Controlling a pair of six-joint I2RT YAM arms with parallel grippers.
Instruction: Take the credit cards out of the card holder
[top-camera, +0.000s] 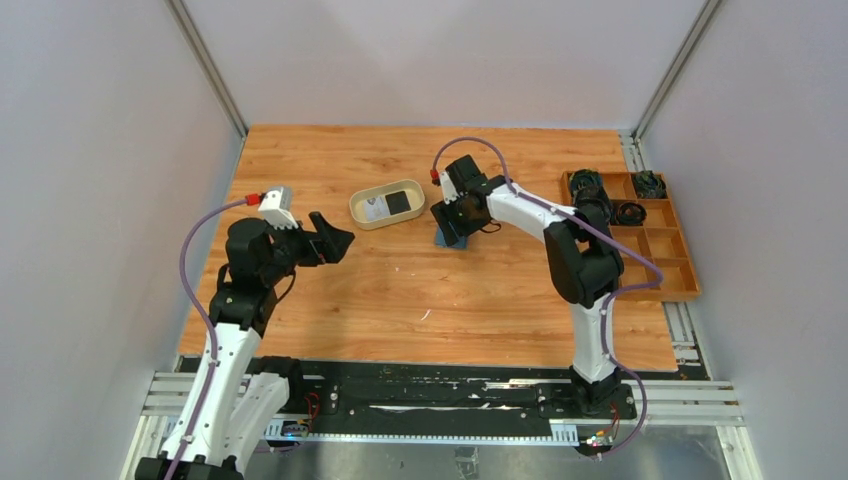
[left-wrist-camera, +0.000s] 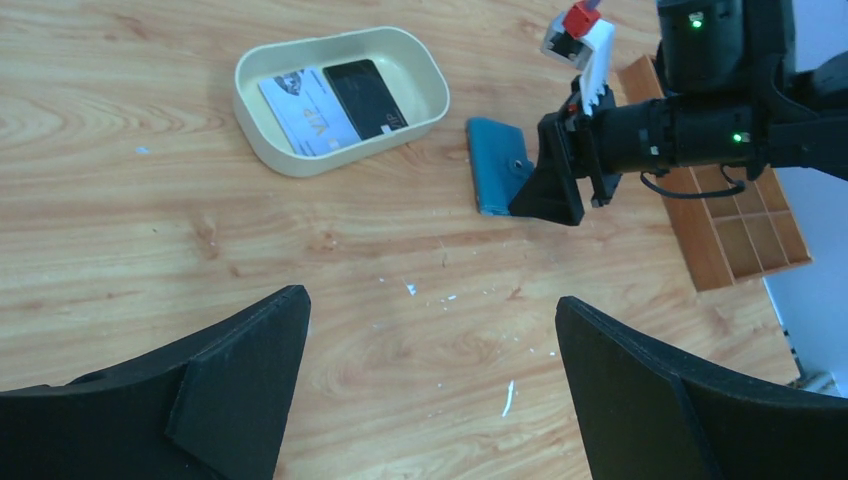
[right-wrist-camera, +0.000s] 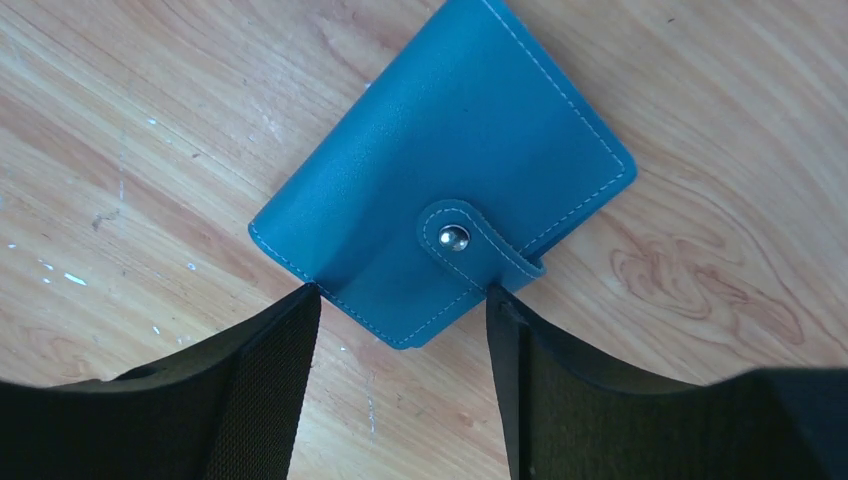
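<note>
Two credit cards (left-wrist-camera: 305, 110) in tray (left-wrist-camera: 300, 166); card holder (right-wrist-camera: 450, 150) snapped shut, contents unseen, between part-open right jaws; left jaws wide, empty

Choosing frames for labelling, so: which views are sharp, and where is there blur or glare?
Right wrist: card holder crisp, stitching clear, its claw fingers dark and soft. Left wrist: credit cards in the tray legible. Top external: even light, no glare, card holder tiny.

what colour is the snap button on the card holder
Silver, a shiny metal stud on the teal-blue card holder; clearest in the right wrist view.
</note>
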